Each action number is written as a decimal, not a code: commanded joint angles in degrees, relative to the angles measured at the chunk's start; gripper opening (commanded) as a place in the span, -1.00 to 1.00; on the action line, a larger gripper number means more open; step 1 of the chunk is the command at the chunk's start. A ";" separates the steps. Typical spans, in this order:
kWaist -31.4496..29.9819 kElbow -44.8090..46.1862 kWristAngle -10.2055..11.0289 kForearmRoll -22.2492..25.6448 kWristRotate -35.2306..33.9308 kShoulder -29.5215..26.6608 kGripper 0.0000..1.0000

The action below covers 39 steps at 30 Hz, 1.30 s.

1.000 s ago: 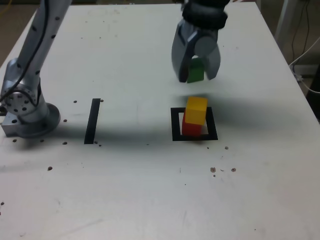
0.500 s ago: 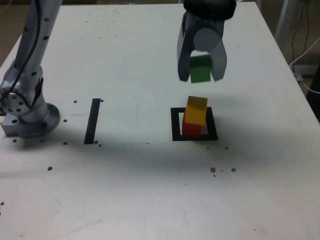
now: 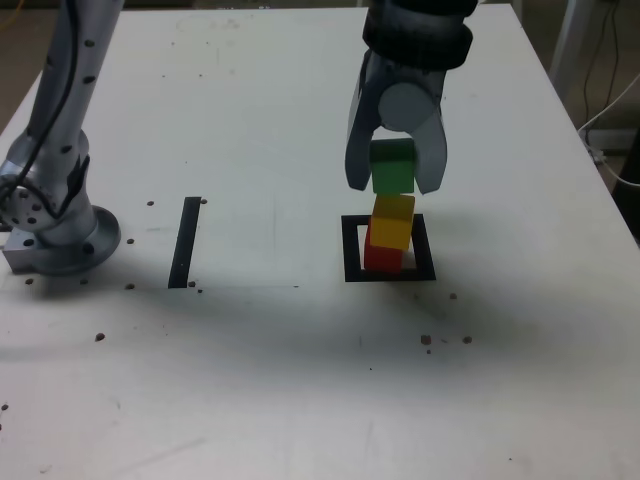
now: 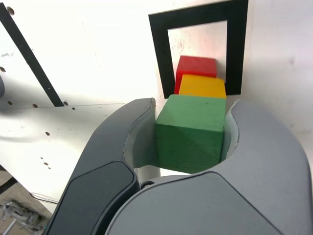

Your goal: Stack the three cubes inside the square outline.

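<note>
On the white table [image 3: 300,380], toward its right edge in the exterior view, your gripper [image 3: 394,185] holds the green cube [image 3: 392,166] clamped between its jaws, just above the yellow cube [image 3: 392,220]. That yellow cube sits slightly skewed on the red cube [image 3: 380,258] inside the black square outline [image 3: 350,250]. You are on the last placement, so line it up squarely over the yellow, lower gently, then release.

1. The arm's base [image 3: 55,235], at the exterior view's left, is a silver-grey metal drum with a round end plate dotted with small dark screw holes.
2. A silver link [image 3: 75,70] rising from it carries dark screws and a thin black cable.
3. The wrist collar [image 3: 415,30] is black and ribbed.
4. The gripper [image 3: 393,185] has two broad, curved grey fingers [image 4: 264,142] with paler inner faces and a pale round pivot disc.
</note>
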 commanded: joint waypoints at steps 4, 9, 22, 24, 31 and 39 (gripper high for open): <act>-1.05 0.24 -0.72 1.30 -0.22 0.60 -0.58; -1.40 0.56 -1.13 1.10 -0.35 1.18 -0.55; -1.44 1.16 -1.29 0.47 -0.11 2.19 0.99; -1.45 1.17 -1.34 0.45 -0.06 2.25 0.99; -1.44 2.65 0.57 0.68 -0.80 -0.85 0.99; -1.31 11.35 4.34 0.71 -4.92 -12.29 0.99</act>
